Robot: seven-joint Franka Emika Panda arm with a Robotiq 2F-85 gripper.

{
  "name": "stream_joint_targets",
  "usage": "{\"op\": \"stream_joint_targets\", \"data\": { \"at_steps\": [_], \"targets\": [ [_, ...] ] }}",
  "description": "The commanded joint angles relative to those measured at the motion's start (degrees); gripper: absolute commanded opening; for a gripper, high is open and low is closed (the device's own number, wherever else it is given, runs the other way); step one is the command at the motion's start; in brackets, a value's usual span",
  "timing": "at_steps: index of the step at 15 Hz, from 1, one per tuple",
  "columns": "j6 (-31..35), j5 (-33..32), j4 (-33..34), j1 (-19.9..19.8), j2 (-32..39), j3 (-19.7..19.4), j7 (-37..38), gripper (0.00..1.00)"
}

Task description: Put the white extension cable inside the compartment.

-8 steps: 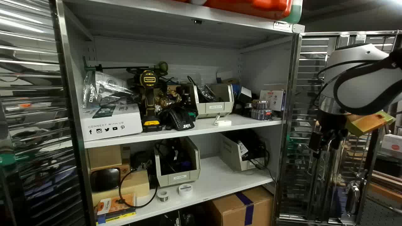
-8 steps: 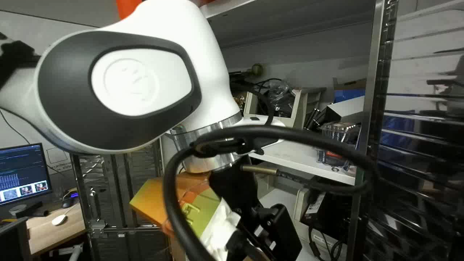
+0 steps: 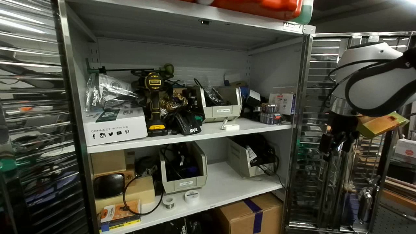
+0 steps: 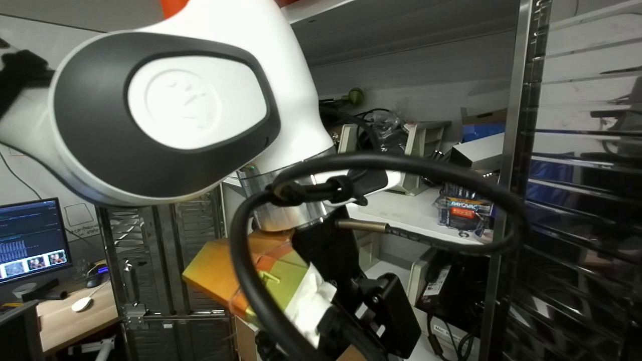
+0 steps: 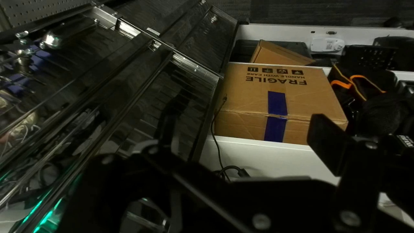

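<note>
In an exterior view, the white extension cable (image 3: pixel 232 127) lay inside the compartment (image 3: pixel 169 52), on the white shelf (image 3: pixel 253 126), at five o'clock from a beige bin (image 3: pixel 222 112), while the gripper (image 5: pixel 245 134), its fingers spread apart, was outside toward three o'clock.

Since 0.5 s ago the black 2-fingered gripper (image 3: pixel 337 145) has risen slightly, with the angular orange-and-yellow block (image 4: pixel 218 273) beside it and the thick black cable loop (image 4: pixel 396 162) above it, baring more of the red-labelled clear-plastic battery pack (image 4: pixel 464 210) beyond the gripper.
</note>
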Motion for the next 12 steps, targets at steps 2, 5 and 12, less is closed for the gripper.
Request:
{"op": "stream_joint_targets", "data": {
  "at_steps": [2, 5, 12],
  "targets": [
    [-0.62, 1.11, 1.65, 1.56, 1.26, 0.2, 0.73, 1.0],
    [-1.32, 3.42, 4.05, 3.77, 2.18, 1.34, 1.27, 1.0],
    [-6.61, 10.98, 16.53, 9.12, 8.7, 4.46, 5.47, 1.0]
  ]
}}
